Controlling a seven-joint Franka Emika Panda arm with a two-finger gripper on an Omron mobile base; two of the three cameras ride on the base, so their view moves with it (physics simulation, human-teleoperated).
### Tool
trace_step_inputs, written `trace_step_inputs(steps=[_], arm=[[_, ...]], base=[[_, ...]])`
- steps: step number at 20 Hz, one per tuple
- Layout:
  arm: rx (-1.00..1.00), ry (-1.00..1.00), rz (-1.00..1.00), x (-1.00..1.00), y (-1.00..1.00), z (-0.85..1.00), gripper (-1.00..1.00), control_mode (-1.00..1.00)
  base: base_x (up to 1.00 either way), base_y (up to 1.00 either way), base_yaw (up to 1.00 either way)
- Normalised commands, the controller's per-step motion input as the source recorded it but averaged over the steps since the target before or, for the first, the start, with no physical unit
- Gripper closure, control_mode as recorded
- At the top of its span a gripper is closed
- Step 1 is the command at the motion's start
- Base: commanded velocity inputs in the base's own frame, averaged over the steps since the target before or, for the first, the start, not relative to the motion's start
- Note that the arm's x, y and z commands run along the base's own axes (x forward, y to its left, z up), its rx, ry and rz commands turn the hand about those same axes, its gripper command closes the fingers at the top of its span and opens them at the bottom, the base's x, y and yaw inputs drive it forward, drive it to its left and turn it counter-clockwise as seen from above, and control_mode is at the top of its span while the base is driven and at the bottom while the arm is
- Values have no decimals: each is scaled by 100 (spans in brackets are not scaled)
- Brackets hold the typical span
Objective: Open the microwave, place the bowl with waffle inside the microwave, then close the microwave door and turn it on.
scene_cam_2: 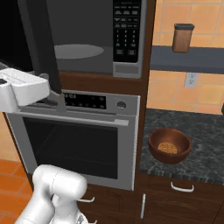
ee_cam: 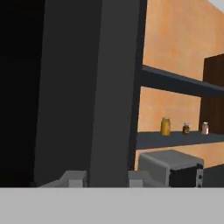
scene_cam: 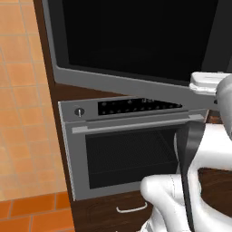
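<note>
Microwave door point(scene_cam_2: 39, 48) is standing open, fingers point(ee_cam: 74, 178) straddling its edge, probably swinging it; clamped or loose, can't tell. Bowl point(scene_cam_2: 169, 145) is waiting on counter point(scene_cam_2: 205, 144), far right.

Ahead of me, a steel oven point(scene_cam_2: 74, 140) sits in dark wood cabinetry. Orange tile covers the wall point(scene_cam: 20, 90) and floor point(scene_cam: 31, 213). To my right, a dark speckled counter point(scene_cam_2: 205, 131), and a grey shelf point(scene_cam_2: 192, 59) holding a brown jar point(scene_cam_2: 183, 38).

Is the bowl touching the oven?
Apart. The right base view shows the bowl on the dark counter, with a clear strip of counter between it and the oven.
</note>
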Motion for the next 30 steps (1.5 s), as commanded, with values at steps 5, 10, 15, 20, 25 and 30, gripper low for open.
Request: trace_step_inputs(steps=[5, 10, 15, 20, 25, 30], arm=[[-13, 0, 21, -100, 45, -29, 100, -100], [-3, 15, 13, -39, 56, -2, 100, -100], [1, 14, 1, -15, 62, 0, 100, -100], [10, -4, -15, -16, 30, -1, 100, -100], [0, -16, -18, -30, 20, 0, -100, -100], [2, -13, 0, -2, -2, 0, -100, -100]], base=[[0, 0, 0], [0, 0, 0], [0, 0, 0], [0, 0, 0], [0, 0, 0], [0, 0, 0]])
